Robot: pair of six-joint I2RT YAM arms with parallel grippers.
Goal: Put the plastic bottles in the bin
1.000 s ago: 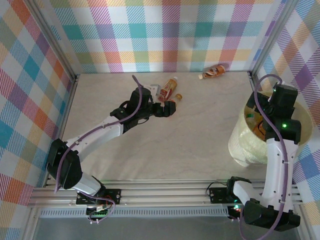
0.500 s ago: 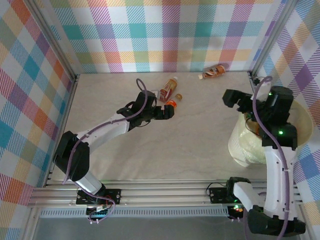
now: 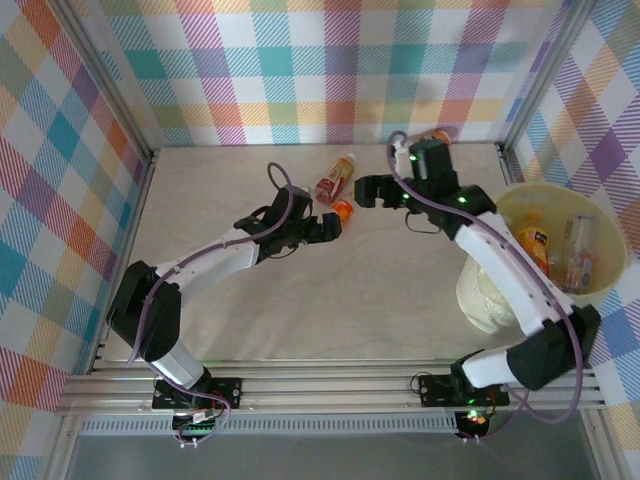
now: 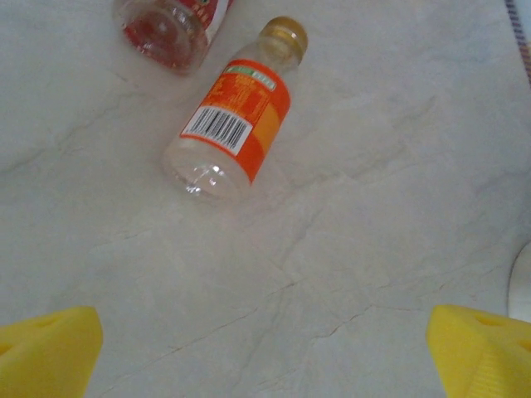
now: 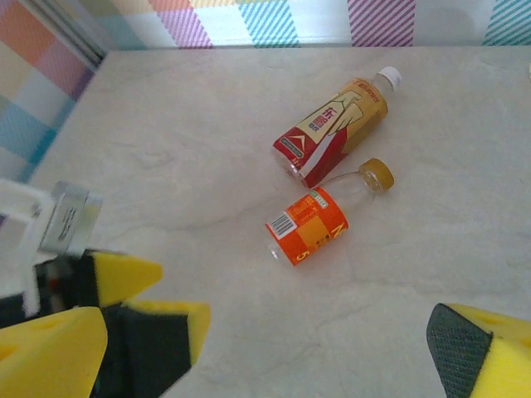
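Two plastic bottles lie side by side at the far middle of the table: a short clear one with an orange label (image 3: 342,208) (image 4: 236,124) (image 5: 311,225) and a longer red-and-gold one (image 3: 335,178) (image 5: 336,128) (image 4: 170,21). My left gripper (image 3: 328,226) (image 4: 265,356) is open just short of the orange-label bottle, touching nothing. From the right, my right gripper (image 3: 376,192) (image 5: 265,356) hangs open beside the same pair. The cream bin (image 3: 490,295) at the right edge holds bottles (image 3: 533,240). Another bottle (image 3: 438,134) peeks out behind the right wrist.
Plaid walls close in the table at the back and on both sides. The left gripper's yellow pads (image 5: 124,278) show at the left of the right wrist view, close to the right gripper's own finger. Bare marble-look tabletop (image 3: 380,290) lies between the arms.
The right arm has swung from above the bin leftward and away to the two bottles, open throughout. The left gripper has sunk closer to the table.
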